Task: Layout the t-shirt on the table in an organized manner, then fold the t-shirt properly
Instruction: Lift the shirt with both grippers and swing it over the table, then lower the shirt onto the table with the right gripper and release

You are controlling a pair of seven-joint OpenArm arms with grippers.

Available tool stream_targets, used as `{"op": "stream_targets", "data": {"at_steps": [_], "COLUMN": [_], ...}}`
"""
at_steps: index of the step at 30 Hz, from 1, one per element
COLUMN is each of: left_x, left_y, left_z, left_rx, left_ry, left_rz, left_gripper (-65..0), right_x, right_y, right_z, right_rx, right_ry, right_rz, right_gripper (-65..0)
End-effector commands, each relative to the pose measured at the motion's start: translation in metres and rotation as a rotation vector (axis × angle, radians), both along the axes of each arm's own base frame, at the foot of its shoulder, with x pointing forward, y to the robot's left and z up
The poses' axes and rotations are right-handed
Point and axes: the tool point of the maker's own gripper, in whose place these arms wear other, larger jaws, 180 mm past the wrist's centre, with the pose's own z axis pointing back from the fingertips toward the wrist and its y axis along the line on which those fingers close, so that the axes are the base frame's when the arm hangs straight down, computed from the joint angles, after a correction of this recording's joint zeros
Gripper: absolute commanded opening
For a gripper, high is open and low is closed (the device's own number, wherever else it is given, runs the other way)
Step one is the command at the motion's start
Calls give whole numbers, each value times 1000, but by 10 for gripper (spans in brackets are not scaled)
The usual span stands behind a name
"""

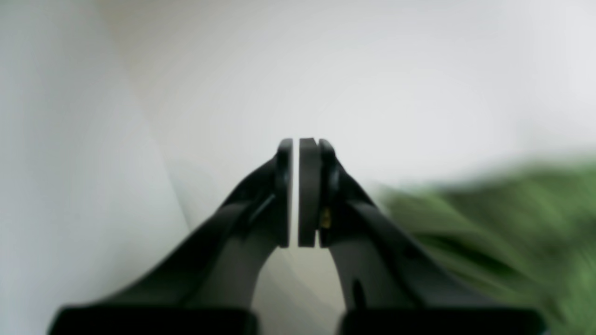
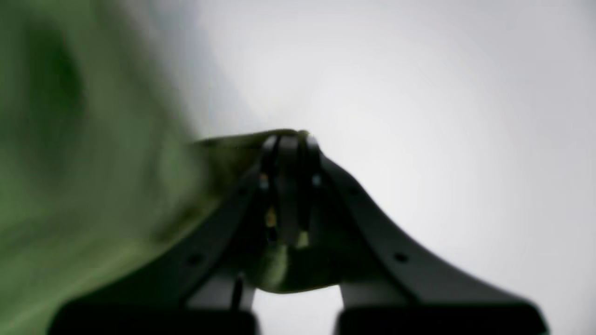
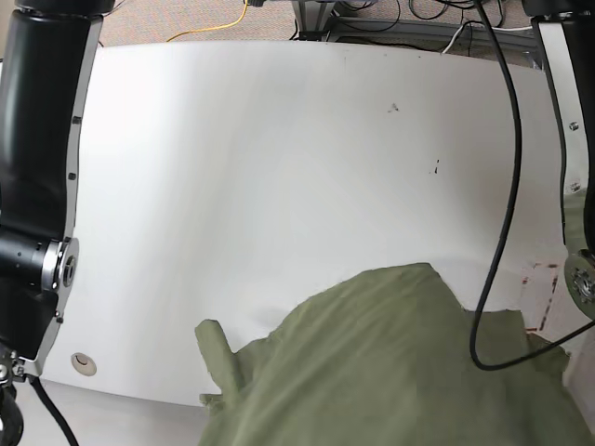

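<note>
While the olive-green t-shirt (image 3: 400, 372) hangs in the air in front of the near edge of the white table (image 3: 279, 186), the right gripper (image 2: 288, 139) is clamped on a fold of its fabric. The left gripper (image 1: 296, 193) has its pads (image 1: 308, 190) nearly together with nothing between them, just beside the blurred cloth.

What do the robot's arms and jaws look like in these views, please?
Both arms are black tubes with white side panels dotted by small screws. The left arm trails a black cable; the right arm has a silver joint ring. Both grippers' jaws are black, curved, with flat pads.
</note>
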Motion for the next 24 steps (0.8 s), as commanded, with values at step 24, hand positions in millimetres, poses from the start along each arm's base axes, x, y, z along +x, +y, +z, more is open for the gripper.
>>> {"op": "stream_targets", "data": {"at_steps": [24], "left_x": [34], "left_y": [-35], "left_z": [-69], "left_rx": [16], "left_ry": [139], "left_rz": [-95], "left_gripper": [-650], "right_x": [-27], "right_y": [-6], "right_z": [-68], "right_rx": [-127], "right_ry": [58], "right_rz": [-122], "right_gripper": [-650]}}
